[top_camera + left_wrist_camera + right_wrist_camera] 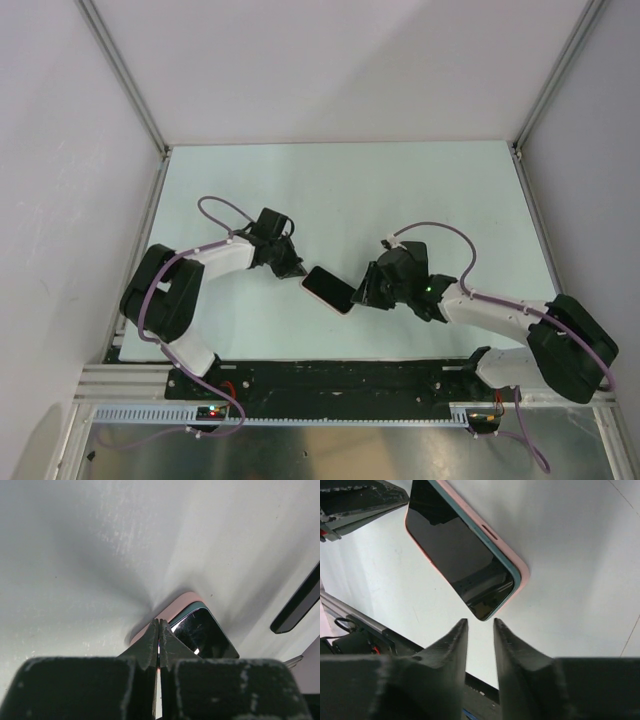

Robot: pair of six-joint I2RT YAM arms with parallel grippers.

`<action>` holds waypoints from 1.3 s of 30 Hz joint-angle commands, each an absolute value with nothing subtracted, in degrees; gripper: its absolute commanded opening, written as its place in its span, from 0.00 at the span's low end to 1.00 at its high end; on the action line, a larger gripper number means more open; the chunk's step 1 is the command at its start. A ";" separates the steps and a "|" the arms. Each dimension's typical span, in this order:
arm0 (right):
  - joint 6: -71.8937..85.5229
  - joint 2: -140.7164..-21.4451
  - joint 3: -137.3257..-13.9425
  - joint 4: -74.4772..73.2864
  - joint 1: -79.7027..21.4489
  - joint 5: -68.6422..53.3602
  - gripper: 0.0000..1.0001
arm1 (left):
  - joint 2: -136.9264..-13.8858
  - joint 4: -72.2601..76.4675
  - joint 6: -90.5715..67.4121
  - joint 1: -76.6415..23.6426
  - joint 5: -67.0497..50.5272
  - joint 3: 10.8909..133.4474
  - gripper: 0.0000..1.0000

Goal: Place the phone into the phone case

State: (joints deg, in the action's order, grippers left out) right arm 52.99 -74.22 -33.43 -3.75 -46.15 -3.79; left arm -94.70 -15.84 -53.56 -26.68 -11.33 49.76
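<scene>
Now touching the shut-together left gripper (158, 630) to a corner of the pink phone case (165, 611); holding the right gripper (480, 622), jaws slightly apart and empty, just beside the opposite end; seating the phone (328, 288) in that case on the table (400, 190).

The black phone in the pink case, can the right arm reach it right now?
Probably yes: the jaws of the right gripper stand parted just short of the black phone, nothing in between.

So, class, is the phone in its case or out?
In: the phone lies inside the pink case, whose rim wraps its corner. Whether every edge is snapped home, cannot tell.
</scene>
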 commanded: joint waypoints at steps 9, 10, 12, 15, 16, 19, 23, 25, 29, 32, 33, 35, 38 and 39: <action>48.82 -77.52 -37.20 -8.25 -50.78 4.54 0.07 | -94.64 -17.14 -53.35 -27.25 -14.79 52.00 0.00; 48.67 -78.18 -37.41 -7.95 -50.79 4.51 0.07 | -94.65 -17.14 -53.31 -27.25 -14.87 52.02 0.00; 48.38 -79.24 -37.89 -7.39 -51.15 4.56 0.06 | -94.72 -17.18 -53.30 -27.25 -14.92 52.05 0.00; 48.08 -80.46 -38.89 -7.60 -51.92 5.50 0.05 | -94.89 -17.18 -53.27 -27.22 -14.87 51.97 0.00; 48.03 -80.70 -39.18 -7.67 -52.15 5.83 0.05 | -94.86 -17.20 -53.26 -27.19 -14.86 51.96 0.00; 48.08 -80.91 -39.63 -7.78 -52.99 6.52 0.05 | -94.90 -17.23 -53.20 -27.16 -14.98 51.86 0.00; 47.83 -79.51 -39.71 -8.86 -54.05 8.69 0.05 | -94.92 -17.22 -53.18 -27.09 -14.97 51.85 0.00; 47.64 -79.42 -39.75 -8.98 -54.16 8.87 0.05 | -94.97 -17.18 -53.13 -27.08 -15.01 51.85 0.00; 47.74 -80.58 -40.05 -8.89 -54.31 8.22 0.05 | -94.99 -17.17 -53.15 -27.00 -15.02 51.78 0.00; 47.88 -81.13 -40.12 -8.52 -54.55 8.17 0.05 | -94.97 -17.14 -53.17 -26.98 -14.97 51.72 0.00; 47.89 -81.26 -40.14 -8.48 -54.65 8.17 0.05 | -94.95 -17.18 -53.17 -26.94 -14.96 51.70 0.00; 47.83 -81.33 -40.16 -8.25 -54.82 8.22 0.05 | -94.93 -17.17 -53.13 -26.97 -15.08 51.71 0.00; 47.73 -81.96 -40.47 -8.27 -54.97 8.19 0.05 | -95.00 -17.20 -53.17 -26.94 -15.10 51.79 0.00; 47.73 -82.25 -40.58 -8.31 -55.00 8.18 0.04 | -95.00 -17.17 -53.17 -26.96 -15.11 51.82 0.00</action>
